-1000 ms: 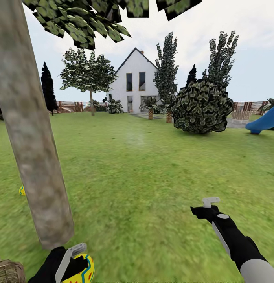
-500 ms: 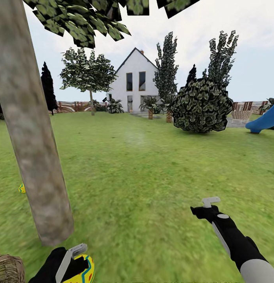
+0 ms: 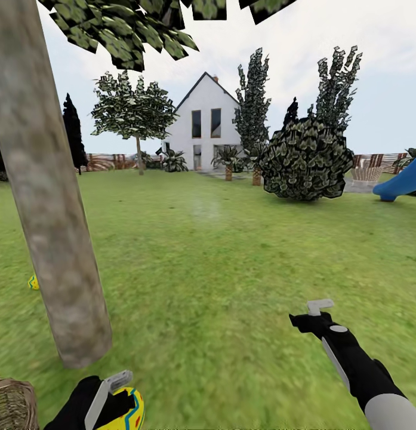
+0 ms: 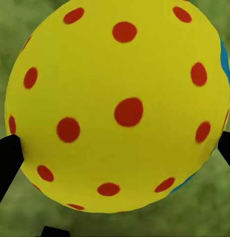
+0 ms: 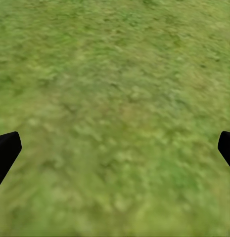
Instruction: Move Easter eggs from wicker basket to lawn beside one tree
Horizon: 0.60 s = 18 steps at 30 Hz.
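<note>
Left hand (image 3: 115, 400) grips a spotted egg (image 4: 119, 106) low beside the tree (image 3: 52, 239); right hand (image 5: 115, 148) seemingly spread.

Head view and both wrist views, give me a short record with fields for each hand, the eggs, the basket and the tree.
left hand: shut on a yellow egg with red dots and blue markings
right hand: open, empty, above the green grass lawn
second yellow egg: on the lawn beside the trunk
thick grey-brown tree trunk: just ahead of the left hand
brown woven wicker basket: at the picture's lower left corner, contents hidden
</note>
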### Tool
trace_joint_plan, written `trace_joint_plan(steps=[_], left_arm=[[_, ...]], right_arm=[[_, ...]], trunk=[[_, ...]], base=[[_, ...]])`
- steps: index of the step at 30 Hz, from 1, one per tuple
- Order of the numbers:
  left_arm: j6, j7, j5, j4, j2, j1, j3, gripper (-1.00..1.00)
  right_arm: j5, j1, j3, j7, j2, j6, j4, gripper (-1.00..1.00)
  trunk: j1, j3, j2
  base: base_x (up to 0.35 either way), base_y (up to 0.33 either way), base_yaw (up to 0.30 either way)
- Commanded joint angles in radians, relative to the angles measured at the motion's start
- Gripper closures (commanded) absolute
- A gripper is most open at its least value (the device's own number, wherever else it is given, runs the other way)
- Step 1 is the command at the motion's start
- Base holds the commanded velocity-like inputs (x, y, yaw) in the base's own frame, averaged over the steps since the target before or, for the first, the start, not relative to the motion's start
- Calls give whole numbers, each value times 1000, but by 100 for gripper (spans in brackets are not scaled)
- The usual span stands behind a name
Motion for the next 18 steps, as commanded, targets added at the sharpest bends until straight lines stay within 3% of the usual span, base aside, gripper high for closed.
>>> trace_joint_plan(steps=[1, 12, 18], left_arm=[[5, 9, 10, -2, -1, -1, 3, 100], [5, 9, 11, -8, -1, -1, 7, 100], [5, 9, 13, -11, 0, -1, 7, 100]], right_arm=[[2, 0, 2, 2, -1, 6, -2, -100], [3, 0, 2, 2, -1, 6, -2, -100], [3, 0, 0, 2, -1, 6, -2, -100]], trunk=[[4, -4, -8], [46, -39, -85], [69, -58, -127]], base=[[0, 0, 0], [5, 0, 0], [290, 0, 0]])
